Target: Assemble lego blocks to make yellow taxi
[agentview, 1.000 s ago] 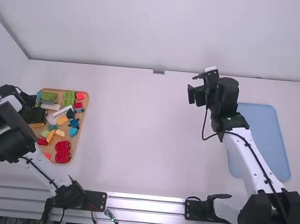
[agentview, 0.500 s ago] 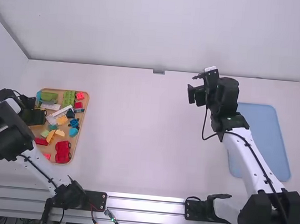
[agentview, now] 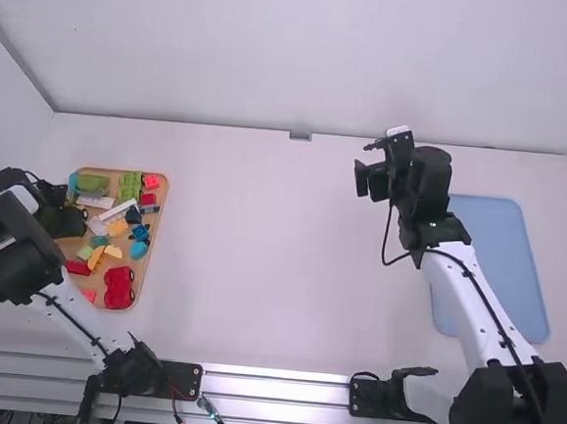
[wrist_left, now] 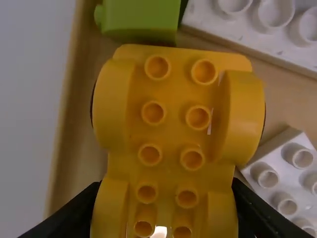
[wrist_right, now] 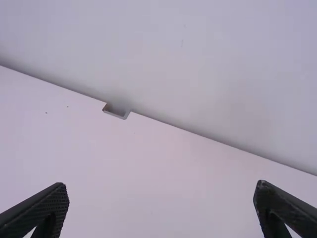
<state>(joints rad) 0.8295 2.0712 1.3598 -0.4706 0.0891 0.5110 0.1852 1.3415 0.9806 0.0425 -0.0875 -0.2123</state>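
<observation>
Between the first earlier frame and the middle one, we log a small shift of the left arm over the parts tray [wrist_left: 81, 89]; from that frame to this one we see no further change in the high view, and the right arm has kept its place throughout. We read the pause as the moment of taking the first part, with assembly still to come. The left gripper [wrist_left: 167, 183] has its jaws part-way closed, one finger against each long side of the yellow car base [wrist_left: 173, 129], and we judge it gripped. The base is within the tray's outline at the left of the surface [agentview: 259, 269]; whether it has lifted off the tray floor, we cannot tell. Studs face the wrist camera, so it is upright as a chassis should be. Its long axis runs crosswise to the line joining the two fingers, one arched end reaching out beyond them to the green block [wrist_left: 141, 17], the other lying back between the jaws. Which end is the taxi's nose we cannot tell. That outer end is close to the long white block [wrist_left: 242, 27], so a straight lift seems wise before any sideways carry. The right gripper [wrist_right: 161, 185] is over the surface, jaws wide apart, holding nothing.
</observation>
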